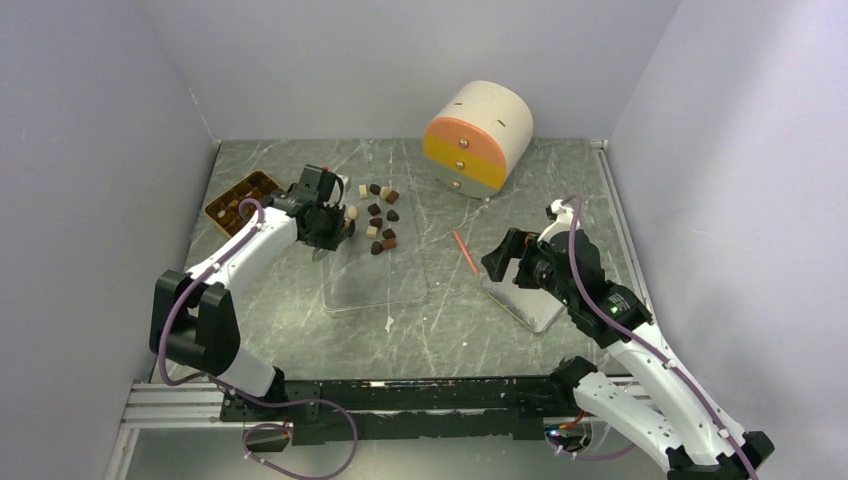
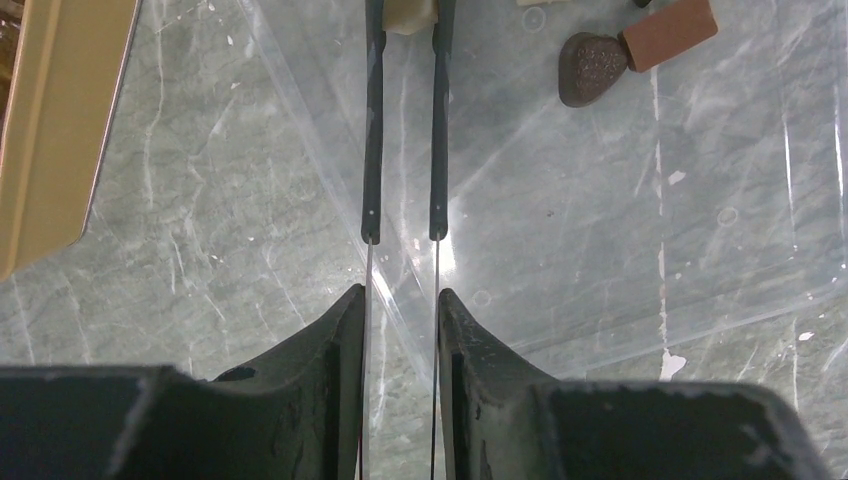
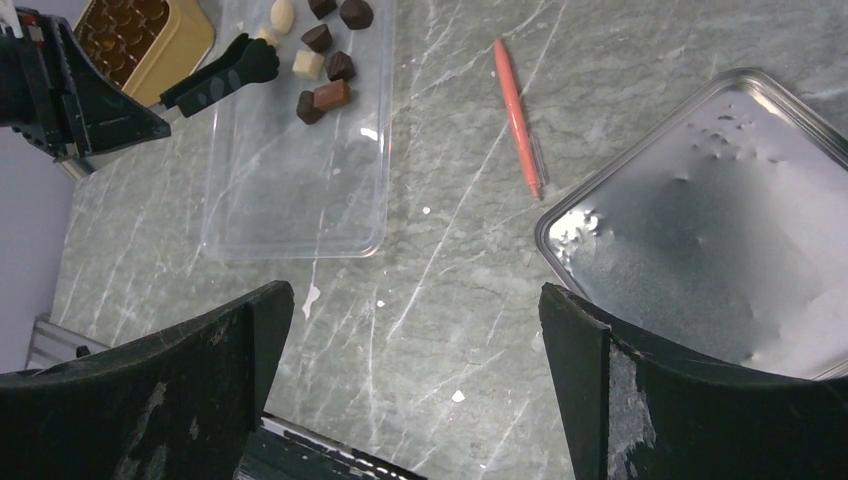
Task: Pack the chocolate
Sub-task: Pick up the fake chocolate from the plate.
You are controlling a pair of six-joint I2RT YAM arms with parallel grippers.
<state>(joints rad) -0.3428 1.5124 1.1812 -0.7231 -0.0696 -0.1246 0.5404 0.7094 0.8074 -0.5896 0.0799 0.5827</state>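
Several chocolate pieces [image 1: 381,216], dark brown, mid-brown and cream, lie on the far end of a clear plastic tray [image 1: 375,285]. My left gripper [image 1: 335,226] is over that tray's left edge, shut on a pair of thin black-tipped tweezers [image 2: 372,150]. In the left wrist view its jaws [image 2: 403,295] press the tweezer blades, and the tips reach a cream piece [image 2: 410,12] at the frame's top edge. A dark dome piece [image 2: 592,67] and a brown block [image 2: 668,33] lie to the right. My right gripper [image 1: 505,258] is open and empty above the table [image 3: 415,300].
A golden-brown compartmented tray [image 1: 240,195] lies at the far left, beside the left gripper. An orange-red stick [image 1: 463,252] lies mid-table. A silver tin [image 1: 528,306] sits under the right arm. A cream, orange and yellow round box [image 1: 478,135] stands at the back.
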